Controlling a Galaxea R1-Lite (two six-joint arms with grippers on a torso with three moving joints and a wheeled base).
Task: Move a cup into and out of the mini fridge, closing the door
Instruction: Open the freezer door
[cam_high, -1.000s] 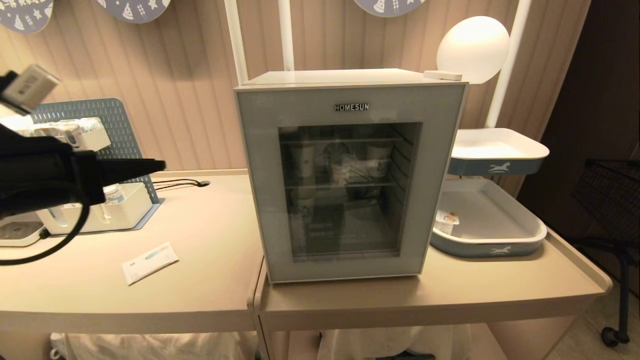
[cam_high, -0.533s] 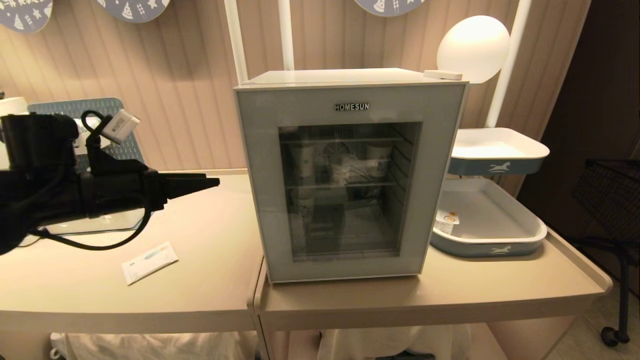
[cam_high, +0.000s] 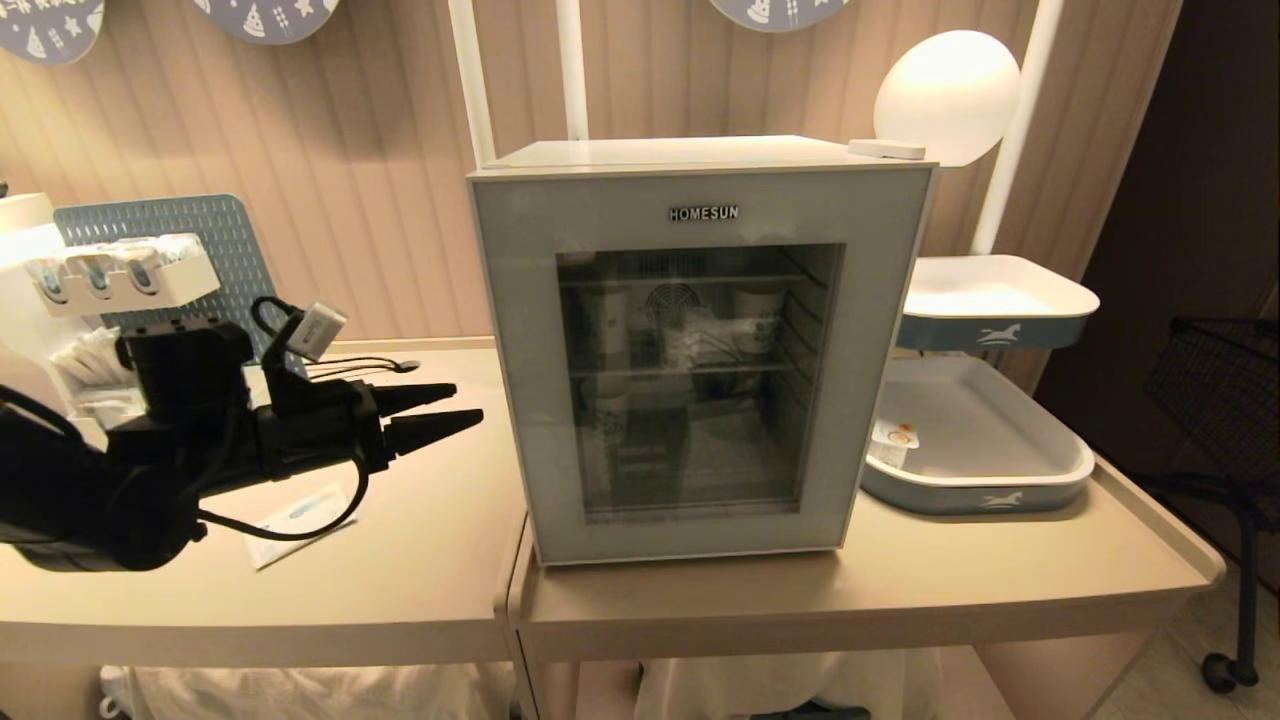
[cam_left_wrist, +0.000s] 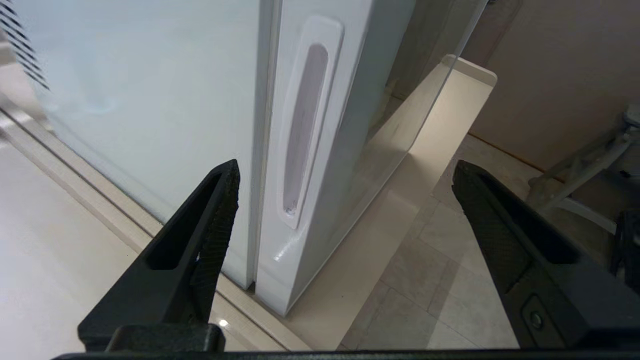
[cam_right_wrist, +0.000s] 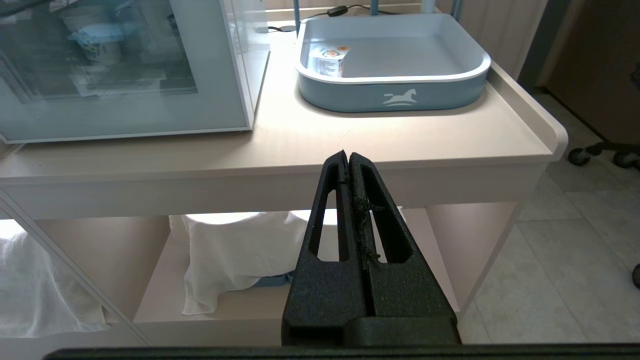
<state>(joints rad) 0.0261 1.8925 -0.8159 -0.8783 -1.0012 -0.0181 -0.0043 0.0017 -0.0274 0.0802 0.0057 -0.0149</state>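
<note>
Since the earlier frames the left pincer (cam_high: 455, 412) has been carried from the far left edge in toward the boxy white mini fridge (cam_high: 700, 350), and its jaws have been spread wide. It now hangs level over the beige worktop (cam_high: 430, 540), just beside the fridge's left side. The grey-framed glass door (cam_high: 690, 540) lettered "HOMESUN" is seen shut. In the left wrist view the recessed white handle slot (cam_left_wrist: 303, 125) on the door's side edge lies between the fingers (cam_left_wrist: 220, 210), not yet touched.

Risk, as judged: the slot is shallow and glossy, so a finger could slide off, or the light fridge could be dragged along the worktop by the pull.

The cup cannot be picked out with certainty; only pale cup shapes are made out behind the glass. An orange-marked tub (cam_high: 893, 443) sits in the lower grey-blue tray (cam_high: 985, 495). The right pincer (cam_right_wrist: 348, 160) is parked below the worktop's front edge, jaws pressed together, empty.
</note>
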